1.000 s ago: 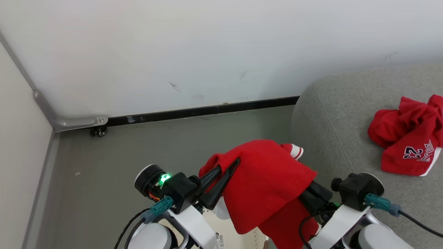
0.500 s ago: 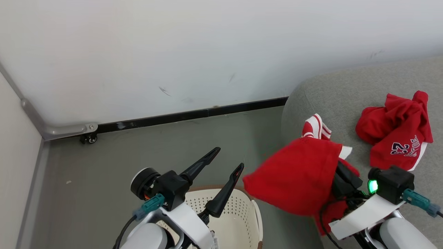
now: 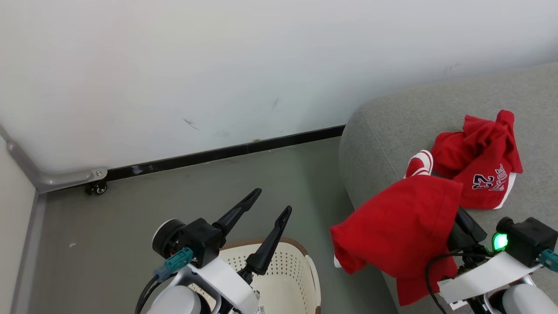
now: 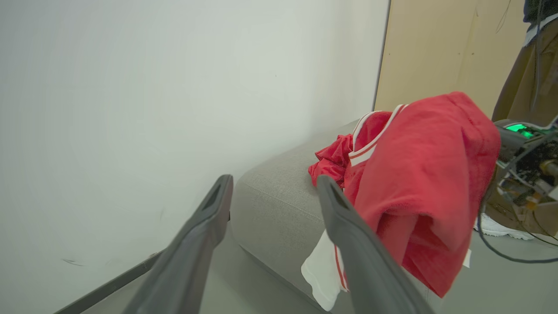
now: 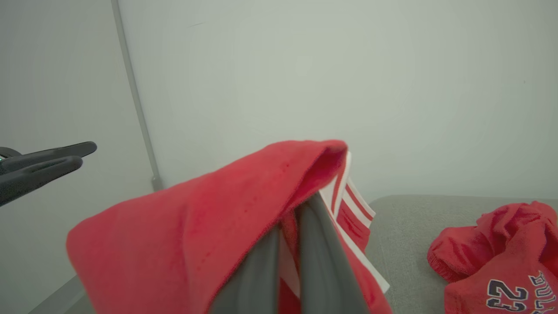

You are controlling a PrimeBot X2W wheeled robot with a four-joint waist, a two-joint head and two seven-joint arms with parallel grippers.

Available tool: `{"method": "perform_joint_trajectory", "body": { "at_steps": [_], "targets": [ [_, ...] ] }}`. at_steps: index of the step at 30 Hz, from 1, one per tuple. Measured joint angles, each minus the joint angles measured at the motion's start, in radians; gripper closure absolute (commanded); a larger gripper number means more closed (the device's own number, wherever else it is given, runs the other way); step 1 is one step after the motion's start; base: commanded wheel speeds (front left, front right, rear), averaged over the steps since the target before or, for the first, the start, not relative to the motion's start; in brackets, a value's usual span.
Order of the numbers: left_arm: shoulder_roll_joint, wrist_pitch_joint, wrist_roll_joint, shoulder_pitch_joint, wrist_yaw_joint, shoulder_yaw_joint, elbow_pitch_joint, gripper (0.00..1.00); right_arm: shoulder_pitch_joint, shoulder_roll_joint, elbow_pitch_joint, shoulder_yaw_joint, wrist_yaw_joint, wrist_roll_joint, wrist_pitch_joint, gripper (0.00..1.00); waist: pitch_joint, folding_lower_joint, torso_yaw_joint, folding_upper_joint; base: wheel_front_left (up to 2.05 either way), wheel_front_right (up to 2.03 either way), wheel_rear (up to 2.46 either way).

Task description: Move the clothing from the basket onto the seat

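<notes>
1. Red garment (image 3: 396, 226) drapes over the right gripper (image 5: 290, 231), whose fingers are clenched on a fold of it at the grey seat (image 3: 392, 122) edge.
2. Beyond those fingertips, a red jersey (image 3: 484, 161) lettered "23" lies on the cushion.
3. Left gripper (image 3: 272, 201) is spread, holding nothing, with the basket (image 3: 301, 270) below its fingers.
</notes>
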Motion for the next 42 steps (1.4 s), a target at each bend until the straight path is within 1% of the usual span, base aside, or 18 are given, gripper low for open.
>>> {"method": "perform_joint_trajectory", "body": {
  "at_steps": [13,20,25,30,42],
  "targets": [
    [0.0,-0.009,-0.017,0.002,0.0,0.015,0.005,0.0,0.098,0.032,-0.049,-0.108,0.0,-0.042,0.0,1.0,-0.004,0.0,-0.075,-0.0001,0.0,0.0,0.0],
    [-0.002,-0.012,-0.019,0.003,0.013,0.033,0.011,0.0,0.154,0.055,-0.094,-0.162,0.0,-0.067,0.002,1.0,-0.003,0.0,-0.128,0.0,0.0,0.0,0.0],
    [-0.001,-0.019,-0.021,0.003,0.021,0.046,0.016,0.0,0.181,0.078,-0.123,-0.174,0.0,-0.077,0.013,1.0,-0.002,0.0,-0.166,0.0,0.0,0.0,0.0],
    [-0.002,-0.02,-0.021,0.003,0.031,0.058,0.019,0.0,0.191,0.083,-0.154,-0.186,0.0,-0.092,0.024,1.0,0.001,0.0,-0.203,0.0,0.0,0.0,0.0],
    [0.001,-0.023,-0.021,0.01,0.067,0.093,0.017,0.0,0.207,0.103,-0.201,-0.178,0.0,-0.101,0.054,1.0,0.018,0.0,-0.278,0.0,0.0,0.0,0.0]
  ]
}}
